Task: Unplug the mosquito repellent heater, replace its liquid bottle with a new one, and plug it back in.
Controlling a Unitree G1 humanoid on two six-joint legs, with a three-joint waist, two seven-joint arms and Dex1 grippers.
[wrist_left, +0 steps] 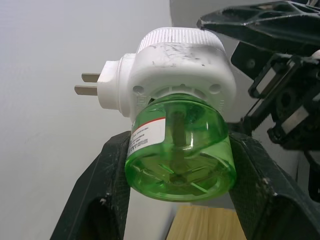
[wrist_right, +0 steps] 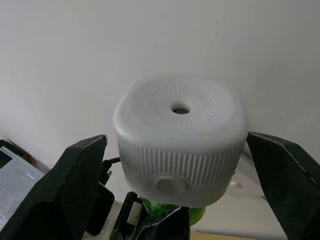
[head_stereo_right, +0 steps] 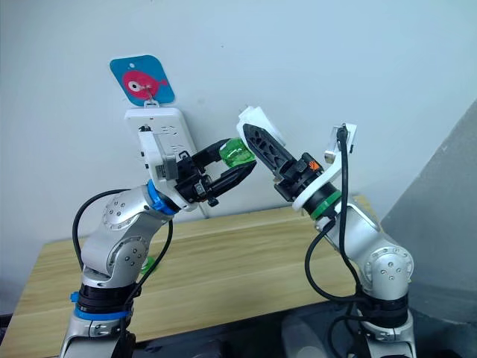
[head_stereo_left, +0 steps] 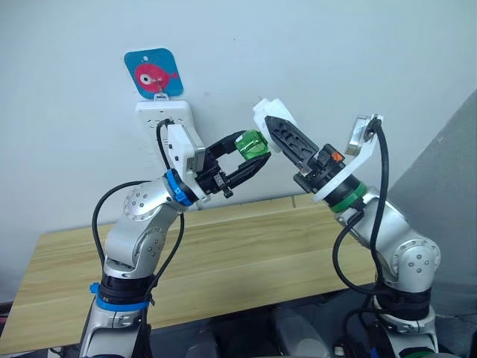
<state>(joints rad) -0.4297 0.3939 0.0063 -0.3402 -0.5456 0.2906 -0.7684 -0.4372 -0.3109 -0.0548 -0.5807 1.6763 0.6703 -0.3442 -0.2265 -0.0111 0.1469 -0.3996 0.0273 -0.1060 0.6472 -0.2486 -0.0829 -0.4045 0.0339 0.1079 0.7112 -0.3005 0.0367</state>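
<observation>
Since the left claw (head_stereo_left: 250, 158) is clamped on the green bottle (wrist_left: 181, 148) and the right claw (head_stereo_left: 277, 128) reaches for the mosquito repellent heater (wrist_right: 180, 140) midair, they'd unscrew along that shared axis.

Between the left pincer (head_stereo_left: 253, 158) and right pincer (head_stereo_left: 270, 128), the heater (wrist_left: 175, 70) and its green bottle (wrist_left: 182, 150) fill the gap. Behind the left pincer stands the wall power strip (head_stereo_left: 165, 119); below both, the worktop (head_stereo_left: 246, 253) holds another green bottle.

the mosquito repellent heater (wrist_right: 180, 137) is white, ribbed round its dome. its liquid bottle (wrist_left: 181, 147) is clear green, white-labelled. black fingers (wrist_left: 102, 195).
</observation>
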